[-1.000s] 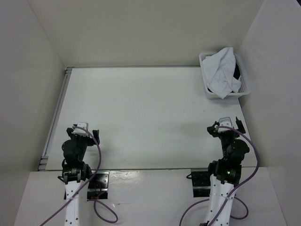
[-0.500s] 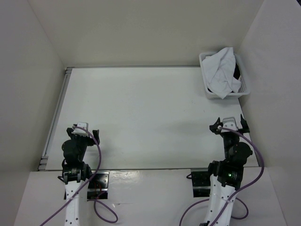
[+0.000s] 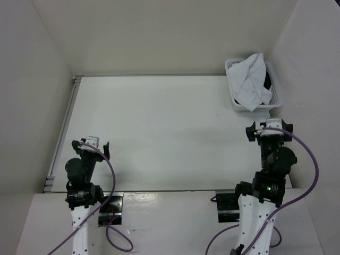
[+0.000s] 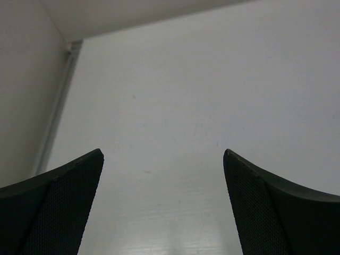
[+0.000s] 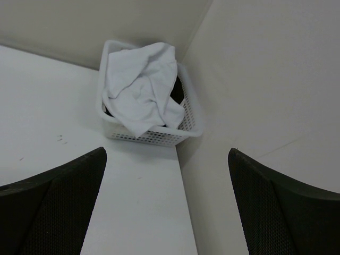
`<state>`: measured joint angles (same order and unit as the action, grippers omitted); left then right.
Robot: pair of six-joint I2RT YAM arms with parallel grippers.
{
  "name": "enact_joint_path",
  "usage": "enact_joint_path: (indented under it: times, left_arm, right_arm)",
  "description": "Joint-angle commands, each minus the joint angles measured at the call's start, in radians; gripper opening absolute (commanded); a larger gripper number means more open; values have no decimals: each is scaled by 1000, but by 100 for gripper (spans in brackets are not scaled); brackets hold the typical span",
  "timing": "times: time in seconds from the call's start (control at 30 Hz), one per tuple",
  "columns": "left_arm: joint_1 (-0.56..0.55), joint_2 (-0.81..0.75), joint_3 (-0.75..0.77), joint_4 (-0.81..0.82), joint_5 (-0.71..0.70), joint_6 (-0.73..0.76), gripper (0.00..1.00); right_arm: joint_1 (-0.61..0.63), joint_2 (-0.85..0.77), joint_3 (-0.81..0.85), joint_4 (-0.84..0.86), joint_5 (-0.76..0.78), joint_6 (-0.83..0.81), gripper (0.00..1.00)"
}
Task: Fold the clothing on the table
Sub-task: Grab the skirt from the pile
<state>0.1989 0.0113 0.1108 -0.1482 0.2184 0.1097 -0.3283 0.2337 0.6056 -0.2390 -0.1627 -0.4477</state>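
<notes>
The clothing (image 3: 248,81), a crumpled white garment, is heaped in a white slotted basket (image 3: 254,108) at the back right corner of the table (image 3: 159,122). The right wrist view shows the clothing (image 5: 139,93) draped over the basket's front wall (image 5: 154,137). My right gripper (image 3: 269,127) is open near the right wall, well short of the basket, and its fingers (image 5: 167,151) have nothing between them. My left gripper (image 3: 91,144) hovers open at the near left over bare table (image 4: 162,154).
A black garment (image 3: 267,81) lies under the white one in the basket, seen as a dark patch (image 5: 177,93). A metal rail (image 3: 64,127) runs along the table's left edge. White walls enclose the table on the left, back and right.
My right arm has swung to the right and reached farther out, toward the basket. The left gripper has risen slightly. Both stay open.
</notes>
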Motion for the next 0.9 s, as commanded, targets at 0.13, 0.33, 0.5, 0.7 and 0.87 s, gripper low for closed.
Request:
enact_joint_path:
  times: [0.13, 0.33, 0.5, 0.7, 0.87]
  left_arm:
    - [-4, -65, 349, 190, -142, 22, 99]
    - [-4, 657, 823, -248, -339, 31, 99]
    - [-4, 1058, 1115, -516, -272, -2, 99]
    - [5, 963, 994, -328, -122, -134, 99]
    - [5, 771, 934, -245, -93, -145, 99]
  right_arm:
    - [-6, 283, 232, -75, 29, 107, 99]
    - [-6, 547, 396, -128, 52, 191, 99]
    - [28, 864, 580, -207, 74, 233, 99]
    - [175, 1160, 704, -206, 216, 224, 99]
    - [187, 1361, 809, -172, 238, 224, 99]
